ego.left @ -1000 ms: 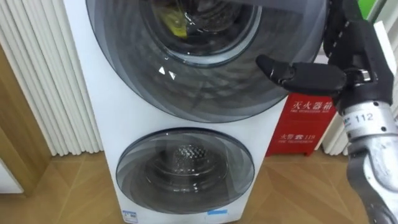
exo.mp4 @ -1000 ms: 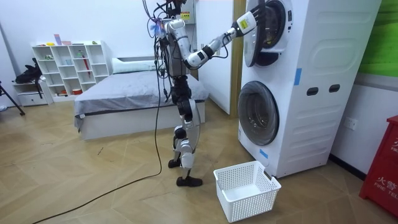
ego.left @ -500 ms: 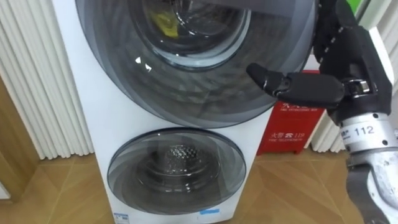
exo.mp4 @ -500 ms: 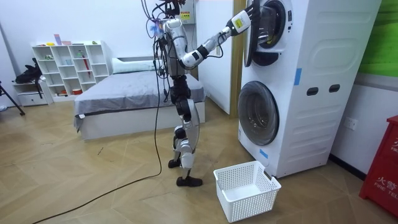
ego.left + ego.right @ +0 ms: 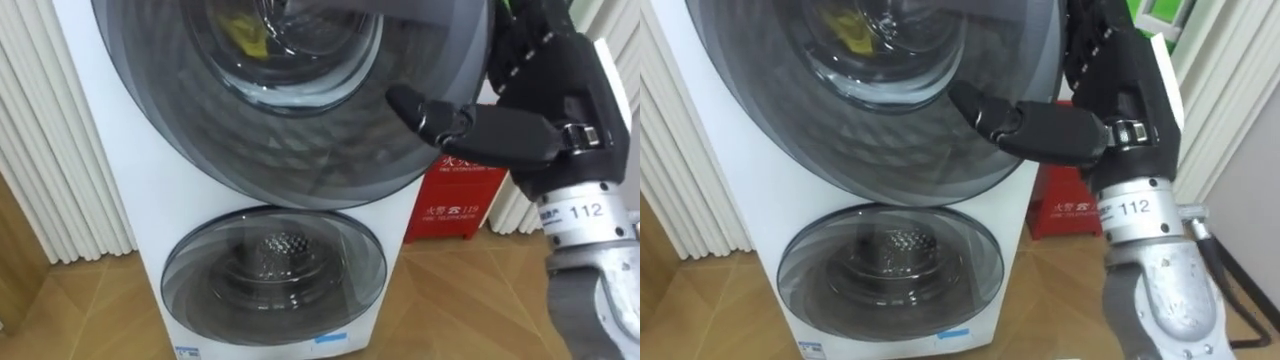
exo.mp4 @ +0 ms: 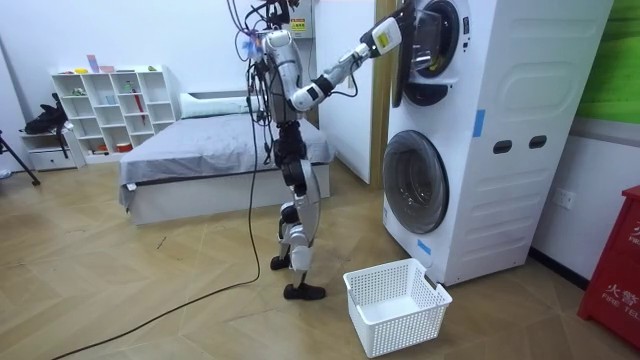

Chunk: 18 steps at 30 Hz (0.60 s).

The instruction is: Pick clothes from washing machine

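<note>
The stacked white washing machine (image 6: 500, 130) has its upper round door (image 5: 300, 130) swung partly open, seen edge-on in the room view (image 6: 400, 55). Through the door's dark glass a yellow piece of clothing (image 5: 245, 35) shows in the drum (image 5: 850, 30). My right hand (image 5: 540, 110) is at the door's right rim, fingers curled over the edge and thumb lying across the glass; in the room view the hand (image 6: 385, 33) is raised at arm's length. I stand upright in front of the machine.
The lower round door (image 5: 275, 275) is closed. A white laundry basket (image 6: 397, 305) stands on the wooden floor by my feet. A red box (image 5: 455, 200) sits right of the machine, white ribbed panels (image 5: 50, 150) left of it. A bed (image 6: 200, 160) lies behind me.
The upper door has swung further out from the machine with my right hand on its rim. My arm has drawn back towards me, and the eye views have shifted.
</note>
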{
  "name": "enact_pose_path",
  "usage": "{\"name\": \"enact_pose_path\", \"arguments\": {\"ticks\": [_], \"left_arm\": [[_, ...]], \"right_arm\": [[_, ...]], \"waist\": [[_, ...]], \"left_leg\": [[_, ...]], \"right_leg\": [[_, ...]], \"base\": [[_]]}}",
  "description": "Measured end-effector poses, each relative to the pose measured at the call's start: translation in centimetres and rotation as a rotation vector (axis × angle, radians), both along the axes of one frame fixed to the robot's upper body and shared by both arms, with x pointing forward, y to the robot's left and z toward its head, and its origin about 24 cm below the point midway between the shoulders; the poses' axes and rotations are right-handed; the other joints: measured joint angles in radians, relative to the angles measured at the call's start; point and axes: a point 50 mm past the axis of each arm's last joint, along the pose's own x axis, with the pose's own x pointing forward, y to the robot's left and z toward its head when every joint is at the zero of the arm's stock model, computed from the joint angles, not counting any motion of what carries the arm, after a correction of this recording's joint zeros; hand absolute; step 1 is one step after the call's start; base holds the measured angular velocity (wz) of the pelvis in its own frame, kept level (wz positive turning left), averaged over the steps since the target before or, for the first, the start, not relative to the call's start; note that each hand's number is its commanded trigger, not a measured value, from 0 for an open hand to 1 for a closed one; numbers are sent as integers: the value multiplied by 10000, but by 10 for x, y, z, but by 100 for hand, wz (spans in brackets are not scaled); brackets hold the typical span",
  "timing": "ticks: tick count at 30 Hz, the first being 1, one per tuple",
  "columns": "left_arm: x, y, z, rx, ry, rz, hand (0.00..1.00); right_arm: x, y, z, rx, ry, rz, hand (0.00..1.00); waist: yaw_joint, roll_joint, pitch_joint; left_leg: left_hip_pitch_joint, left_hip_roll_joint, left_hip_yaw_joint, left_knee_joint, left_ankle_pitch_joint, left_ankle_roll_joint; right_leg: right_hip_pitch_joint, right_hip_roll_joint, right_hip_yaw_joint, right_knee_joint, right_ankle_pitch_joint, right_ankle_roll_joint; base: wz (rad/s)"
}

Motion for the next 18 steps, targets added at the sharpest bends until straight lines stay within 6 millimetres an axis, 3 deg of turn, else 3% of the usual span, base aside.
{"name": "enact_pose_path", "arguments": {"ticks": [8, 18], "left_arm": [[8, -7, -1, -51, 37, -318, 0], [6, -9, -2, 245, 186, -260, 0]], "right_arm": [[-4, 17, -11, 1339, -416, 686, 0], [0, 19, -21, 3143, -394, 1661, 0]], "waist": [[282, 256, -19], [662, 46, 19]], "left_leg": [[-287, 106, 94, 182, 111, -153], [-482, 208, 55, 218, 369, -268]], "right_leg": [[-291, 73, -2, 55, 17, -126], [-535, 38, -371, 381, -108, -273]], "base": [[-2], [5]]}}
